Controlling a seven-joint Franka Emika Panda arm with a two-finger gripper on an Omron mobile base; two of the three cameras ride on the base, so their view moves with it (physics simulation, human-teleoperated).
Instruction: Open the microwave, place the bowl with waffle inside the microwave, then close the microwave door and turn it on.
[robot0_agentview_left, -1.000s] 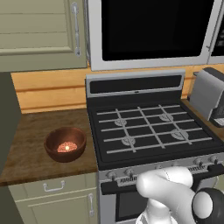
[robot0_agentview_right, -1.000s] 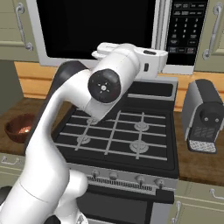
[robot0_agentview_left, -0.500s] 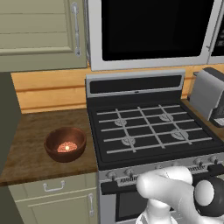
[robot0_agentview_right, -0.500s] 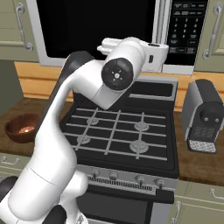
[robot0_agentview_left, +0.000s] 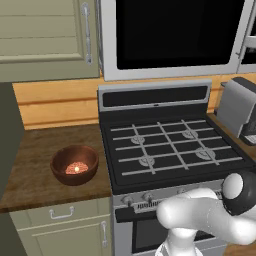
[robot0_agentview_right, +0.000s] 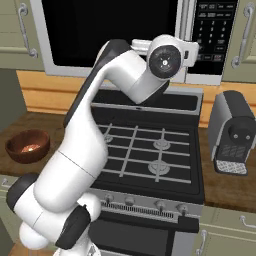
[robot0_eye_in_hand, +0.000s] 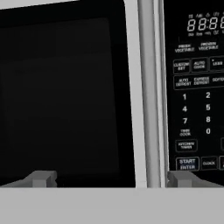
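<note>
Hand (robot0_eye_in_hand: 112, 178) spread (fingers wide), glossy black microwave door (robot0_eye_in_hand: 65, 96), vertical silver bar handle (robot0_eye_in_hand: 148, 87)

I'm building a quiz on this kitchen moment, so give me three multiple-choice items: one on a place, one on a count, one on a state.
1. Where does the bowl with waffle sit?
A. On the wooden counter left of the stove
B. On a stove burner
C. Inside the microwave

2. How many burners does the stove show?
A. Two
B. Four
C. Six

3. How is the microwave door?
A. Wide open
B. Removed
C. Shut

Answers: 1 A, the bowl rests on the brown counter beside the stove. 2 B, four burner caps lie under the grates. 3 C, the black glass lies flush with the frame, its handle between the fingertips of the open gripper.
</note>
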